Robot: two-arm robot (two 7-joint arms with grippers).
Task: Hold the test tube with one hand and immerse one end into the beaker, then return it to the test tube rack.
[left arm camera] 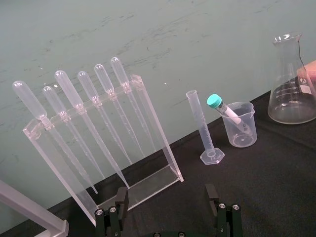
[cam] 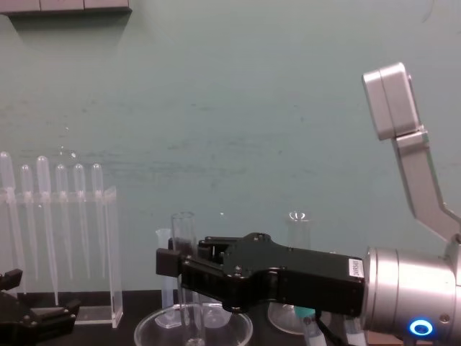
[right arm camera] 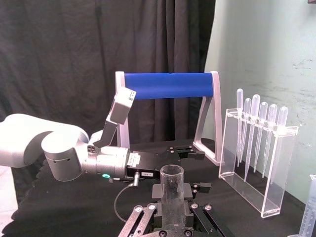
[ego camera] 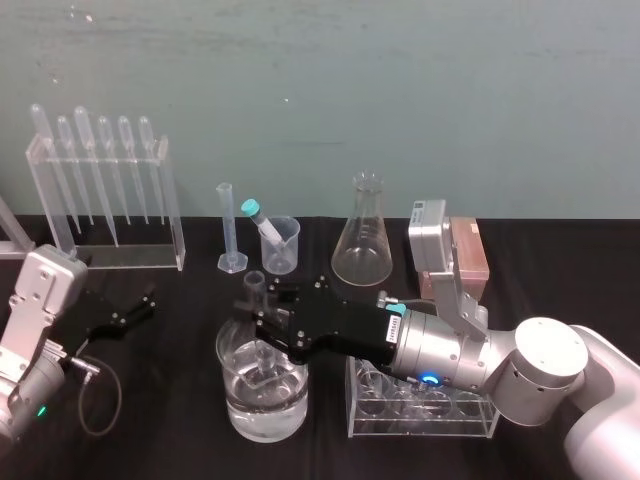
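Over the beaker (ego camera: 229, 388), right gripper (ego camera: 264, 326) pinches the upright test tube (ego camera: 254, 289), seemingly dipped; left gripper (ego camera: 135, 310) idles spread.

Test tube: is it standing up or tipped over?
Upright: the test tube stands straight in the beaker, held by the right tool.

The slim clear glass test tube (ego camera: 254, 285) and the wide clear glass beaker (ego camera: 232, 405) are smooth and glossy. The right gripper (ego camera: 262, 312) has matt black, plastic-looking fingers (cam: 167, 261); its arm casing (ego camera: 455, 350), at 4 o'clock, is satin silver metal. The black tabletop (ego camera: 160, 420) looks matt and cloth-like. The clear pipette rack (ego camera: 105, 250) is glossy plastic.
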